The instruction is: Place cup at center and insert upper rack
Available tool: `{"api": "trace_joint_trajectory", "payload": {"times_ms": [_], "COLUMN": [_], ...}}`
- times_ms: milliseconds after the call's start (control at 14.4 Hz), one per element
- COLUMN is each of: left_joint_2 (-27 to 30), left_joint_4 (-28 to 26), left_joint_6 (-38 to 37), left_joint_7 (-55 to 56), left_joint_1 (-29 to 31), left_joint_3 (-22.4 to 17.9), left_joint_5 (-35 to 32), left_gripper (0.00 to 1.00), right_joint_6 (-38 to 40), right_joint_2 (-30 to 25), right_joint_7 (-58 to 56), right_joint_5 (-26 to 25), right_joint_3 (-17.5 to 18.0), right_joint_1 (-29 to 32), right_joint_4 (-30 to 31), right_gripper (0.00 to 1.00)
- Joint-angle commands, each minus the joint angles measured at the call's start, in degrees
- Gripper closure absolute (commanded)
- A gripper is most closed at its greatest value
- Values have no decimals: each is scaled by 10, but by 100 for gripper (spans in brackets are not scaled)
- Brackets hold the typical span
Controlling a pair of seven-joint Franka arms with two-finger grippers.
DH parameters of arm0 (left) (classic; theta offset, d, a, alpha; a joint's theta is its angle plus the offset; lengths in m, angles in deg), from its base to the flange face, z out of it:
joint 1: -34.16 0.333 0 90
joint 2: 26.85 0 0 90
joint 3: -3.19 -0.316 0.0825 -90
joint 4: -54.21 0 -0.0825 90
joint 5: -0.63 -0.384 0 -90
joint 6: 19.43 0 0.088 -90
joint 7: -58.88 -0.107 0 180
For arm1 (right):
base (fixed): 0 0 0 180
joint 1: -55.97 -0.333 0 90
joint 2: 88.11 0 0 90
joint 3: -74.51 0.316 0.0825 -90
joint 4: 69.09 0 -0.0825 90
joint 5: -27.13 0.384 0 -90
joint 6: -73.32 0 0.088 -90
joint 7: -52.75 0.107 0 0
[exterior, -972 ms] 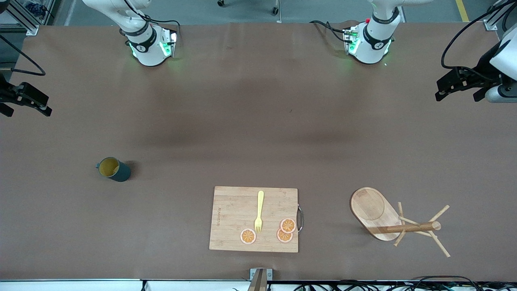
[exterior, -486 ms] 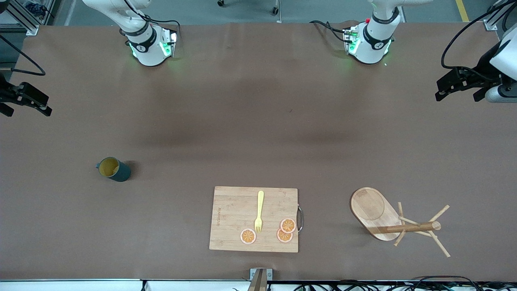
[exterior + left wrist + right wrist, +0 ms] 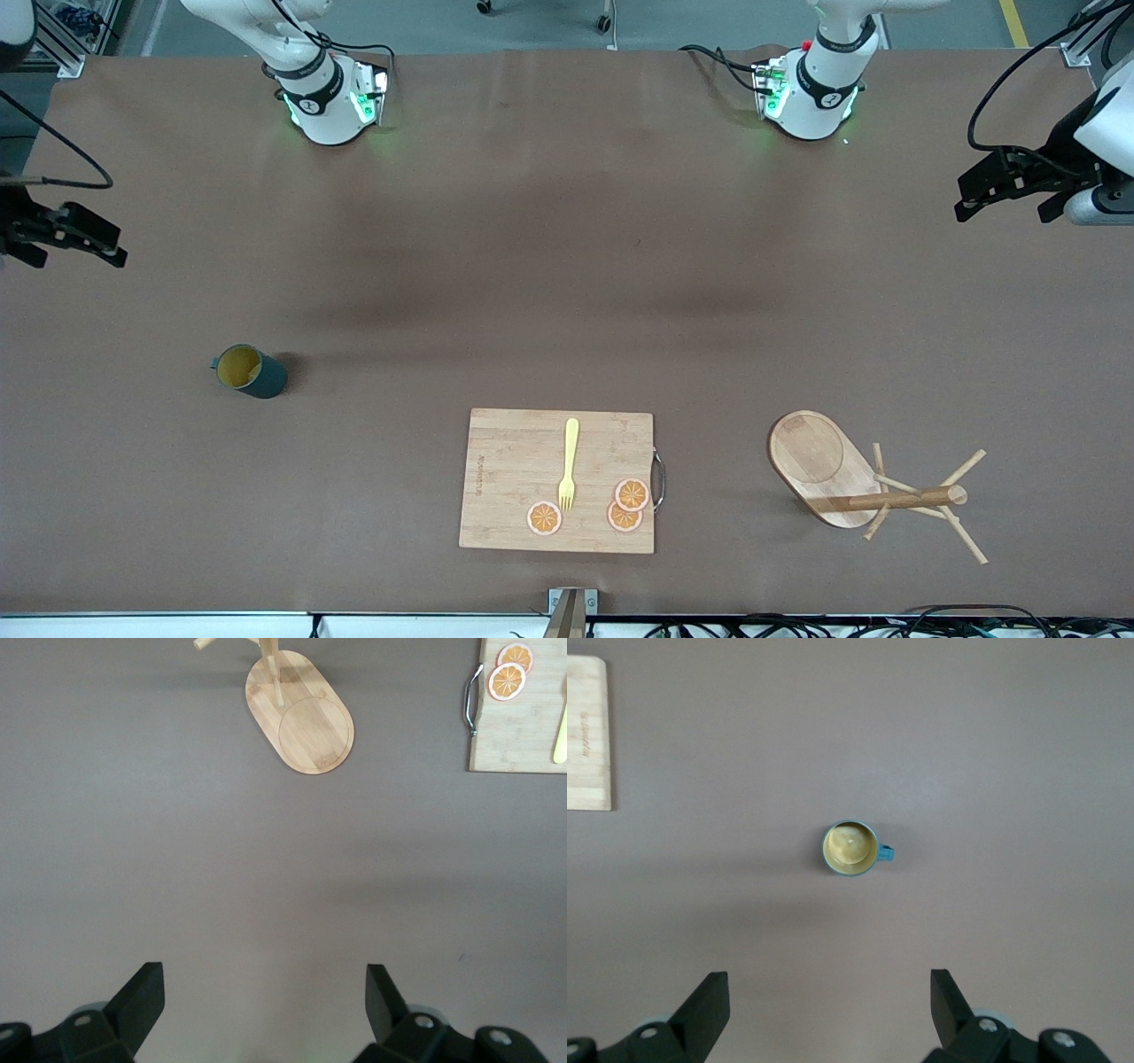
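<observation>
The dark teal cup [image 3: 251, 370] with a yellow inside stands upright toward the right arm's end of the table. It also shows in the right wrist view [image 3: 850, 848], handle out to one side. The wooden upper rack [image 3: 873, 486] stands on its oval base [image 3: 815, 461] toward the left arm's end; the left wrist view shows that base [image 3: 299, 722]. My right gripper [image 3: 69, 235] hangs open and empty over the table's edge at its end [image 3: 829, 997]. My left gripper [image 3: 999, 188] hangs open and empty over its end [image 3: 264, 992].
A rectangular wooden cutting board [image 3: 556, 480] lies near the front edge, midway between cup and rack, with a yellow fork [image 3: 569, 462] and three orange slices [image 3: 631, 493] on it. Its metal handle [image 3: 659, 478] faces the rack. Brown mat covers the table [image 3: 567, 266].
My right gripper has shifted slightly inward over the table and lower in the front view. The left gripper, cup and rack have not moved.
</observation>
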Motion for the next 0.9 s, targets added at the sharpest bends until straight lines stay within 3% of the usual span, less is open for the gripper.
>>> {"api": "trace_joint_trajectory", "payload": {"times_ms": [0,347,833], "left_joint_2": [2,2,2], "left_joint_4": [3,3,3], "left_joint_6": [-2,-2,-2], "left_joint_7": [8,8,9], "left_joint_1": [1,1,1], "left_joint_3": [4,4,5], "left_joint_5": [0,0,0], "left_gripper": [0,0,0], "right_joint_6": [0,-3,-22], "right_joint_2": [2,12,189], "right_joint_7": [4,3,1], "right_joint_5": [-1,0,-5], "right_joint_3": [2,4,3], "right_joint_1": [3,-4,2], "right_joint_4": [-3,-3,-60], "right_gripper": [0,0,0]}}
